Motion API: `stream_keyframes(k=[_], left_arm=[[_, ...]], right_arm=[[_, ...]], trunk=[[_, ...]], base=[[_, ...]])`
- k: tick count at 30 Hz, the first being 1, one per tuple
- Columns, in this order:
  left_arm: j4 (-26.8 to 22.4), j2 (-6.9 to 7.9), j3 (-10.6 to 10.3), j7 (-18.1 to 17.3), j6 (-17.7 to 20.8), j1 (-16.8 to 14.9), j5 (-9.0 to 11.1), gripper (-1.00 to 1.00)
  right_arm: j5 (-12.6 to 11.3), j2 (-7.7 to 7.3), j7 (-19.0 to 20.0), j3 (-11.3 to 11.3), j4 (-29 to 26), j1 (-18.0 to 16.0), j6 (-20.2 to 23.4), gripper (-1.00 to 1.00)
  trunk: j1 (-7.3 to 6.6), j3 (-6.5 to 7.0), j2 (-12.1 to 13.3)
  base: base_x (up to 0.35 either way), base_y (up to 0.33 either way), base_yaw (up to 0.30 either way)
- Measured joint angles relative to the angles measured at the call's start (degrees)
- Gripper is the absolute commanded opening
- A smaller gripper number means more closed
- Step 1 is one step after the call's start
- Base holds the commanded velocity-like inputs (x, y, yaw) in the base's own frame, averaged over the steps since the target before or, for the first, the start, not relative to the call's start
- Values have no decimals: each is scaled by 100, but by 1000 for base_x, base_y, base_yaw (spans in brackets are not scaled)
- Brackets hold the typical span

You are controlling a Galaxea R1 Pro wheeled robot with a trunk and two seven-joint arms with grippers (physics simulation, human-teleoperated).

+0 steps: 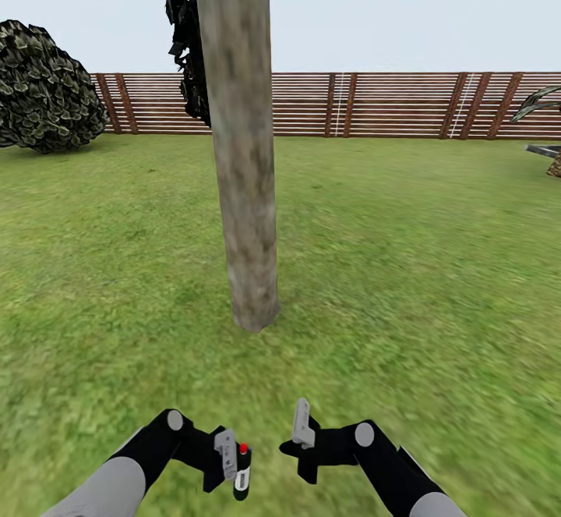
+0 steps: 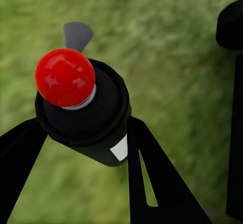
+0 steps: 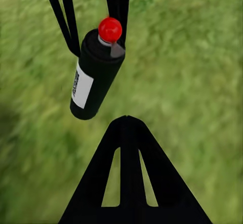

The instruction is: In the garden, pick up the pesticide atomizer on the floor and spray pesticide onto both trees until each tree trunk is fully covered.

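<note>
Lawn (image 1: 436, 267) all round, slat fence (image 1: 389, 104) across the back, pale sky above. We see one trunk (image 1: 243, 158) dead ahead, leaning slightly, its top cut off by the frame; dark foliage (image 1: 187, 41) pokes out behind it. One round bush (image 1: 47, 88) far left. At the right edge a palm frond (image 1: 538, 102) and something grey are clipped, too little for us to identify.

Left gripper (image 1: 232, 458) is clamped on the atomizer (image 1: 242, 474), low in the head view, near us and well short of the trunk. From the head the bottle is tiny: a dark body and a red cap. Left wrist view gives us the red cap (image 2: 65, 77), grey nozzle (image 2: 77, 34) and a corner of white label, with a black finger (image 2: 152, 178) on each side. Right wrist view shows the full bottle (image 3: 96, 74) side-on with its label (image 3: 82, 88), held between two fingers.

Right gripper (image 1: 304, 435) is beside the left, apart from the bottle; we cannot tell whether its fingers are spread or together.
</note>
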Motion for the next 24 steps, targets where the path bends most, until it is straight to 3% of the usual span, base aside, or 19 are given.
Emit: stream_keyframes(k=[7,24], left_arm=[[-7,-69,-101,0,8,0,3,-100],[-4,-235,-99,31,20,4,18,-100]], right_arm=[[0,3,-1,0,-4,0,-1,-100],[8,3,-1,0,-6,-15,1,-100]], trunk=[[0,0,0],[0,0,0]], base=[[0,0,0],[0,0,0]])
